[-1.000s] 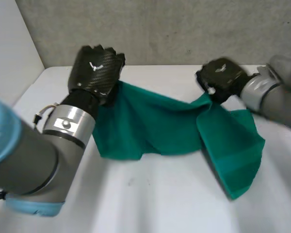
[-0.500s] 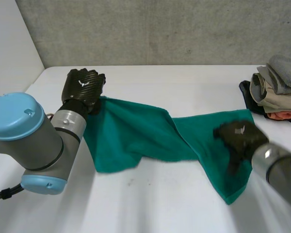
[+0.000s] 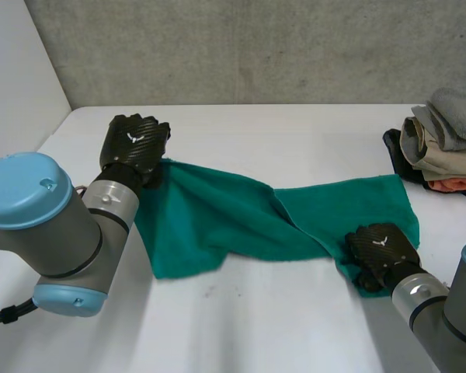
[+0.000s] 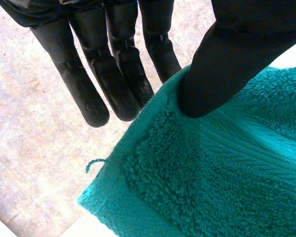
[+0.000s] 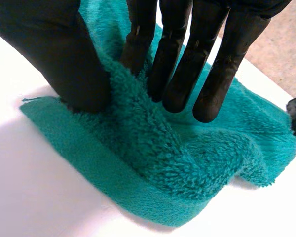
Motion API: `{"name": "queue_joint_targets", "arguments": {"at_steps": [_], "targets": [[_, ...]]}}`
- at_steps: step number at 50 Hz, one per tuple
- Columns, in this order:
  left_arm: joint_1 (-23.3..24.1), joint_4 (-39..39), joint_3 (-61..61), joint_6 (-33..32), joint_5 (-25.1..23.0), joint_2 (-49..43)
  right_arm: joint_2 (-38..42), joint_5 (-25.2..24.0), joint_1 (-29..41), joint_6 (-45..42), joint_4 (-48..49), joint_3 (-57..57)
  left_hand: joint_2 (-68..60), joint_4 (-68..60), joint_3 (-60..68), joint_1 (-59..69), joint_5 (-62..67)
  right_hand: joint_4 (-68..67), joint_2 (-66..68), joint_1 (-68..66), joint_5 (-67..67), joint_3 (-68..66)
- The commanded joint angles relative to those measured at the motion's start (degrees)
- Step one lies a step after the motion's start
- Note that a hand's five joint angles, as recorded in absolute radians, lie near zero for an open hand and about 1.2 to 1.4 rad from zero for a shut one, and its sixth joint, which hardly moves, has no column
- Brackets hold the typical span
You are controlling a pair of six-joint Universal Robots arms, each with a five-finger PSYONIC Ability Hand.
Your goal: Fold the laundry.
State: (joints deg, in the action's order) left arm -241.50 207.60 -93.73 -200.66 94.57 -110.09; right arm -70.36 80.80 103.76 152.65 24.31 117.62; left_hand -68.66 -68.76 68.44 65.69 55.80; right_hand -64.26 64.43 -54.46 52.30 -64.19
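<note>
found a white table [image 3: 241, 326] bearing a twisted green towel [image 3: 217, 217] from far left to near right. noted a stack of folded clothes [image 3: 443, 144] at far right. caught left hand [image 3: 134, 144] pinching the towel's far-left corner, right hand [image 3: 380, 252] gripping its near-right edge.

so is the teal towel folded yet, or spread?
Neither: the teal towel lies stretched across the table with a twist mid-length, no neat fold. The left hand pinches its far corner, the right hand its near corner.
</note>
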Motion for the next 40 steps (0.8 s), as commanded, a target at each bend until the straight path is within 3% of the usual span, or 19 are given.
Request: {"name": "queue_joint_targets", "arguments": {"at_steps": [1,9,13,18,21,26,30,34,40], "targets": [[0.1,0.0,-0.4,0.0,0.0,1.3,-0.4,-0.2,-0.7,0.4,1.4,-1.3,-11.3,-11.2,11.6,14.3,14.2,-15.7,15.6,-25.5,17.7,-15.8],[0.2,-0.2,-1.7,-0.3,-0.1,2.8,-0.6,-0.2,-1.5,-0.3,-0.9,-4.5,-11.3,-11.2,11.6,14.3,14.2,-15.7,15.6,-25.5,17.7,-15.8],[0.1,-2.8,-3.1,-1.1,0.0,5.6,-6.7,-0.6,-4.3,-1.0,-9.1,-9.4,-11.3,-11.2,11.6,14.3,14.2,-15.7,15.6,-25.5,17.7,-15.8],[-2.4,-10.3,-4.1,-1.1,-0.3,15.1,-18.0,-4.9,-10.2,-5.0,-31.8,-21.7,-11.3,-11.2,11.6,14.3,14.2,-15.7,15.6,-25.5,17.7,-15.8],[-3.9,-13.9,-4.4,-1.2,-0.8,18.3,-18.7,-8.3,-11.4,-9.2,-44.6,-28.7,-11.3,-11.2,11.6,14.3,14.2,-15.7,15.6,-25.5,17.7,-15.8],[-7.5,-24.3,-4.7,-1.9,-4.5,19.2,-14.9,-11.2,-11.8,-14.9,-56.1,-33.9,-11.3,-11.2,11.6,14.3,14.2,-15.7,15.6,-25.5,17.7,-15.8],[-8.1,-25.5,-4.2,-3.5,-7.9,11.9,-6.1,-10.4,-10.7,-18.3,-56.0,-36.9,-11.3,-11.2,11.6,14.3,14.2,-15.7,15.6,-25.5,17.7,-15.8],[-9.2,-22.4,0.7,-7.1,-8.0,1.4,2.7,-6.3,-7.7,-18.8,-53.9,-44.0,-11.3,-11.2,11.6,14.3,14.2,-15.7,15.6,-25.5,17.7,-15.8],[-9.7,-13.4,16.4,-12.0,-6.3,-9.7,13.1,0.1,-3.5,-18.6,-39.8,-58.6,-11.3,-11.2,11.6,14.3,14.2,-15.7,15.6,-25.5,17.7,-15.8]]}}
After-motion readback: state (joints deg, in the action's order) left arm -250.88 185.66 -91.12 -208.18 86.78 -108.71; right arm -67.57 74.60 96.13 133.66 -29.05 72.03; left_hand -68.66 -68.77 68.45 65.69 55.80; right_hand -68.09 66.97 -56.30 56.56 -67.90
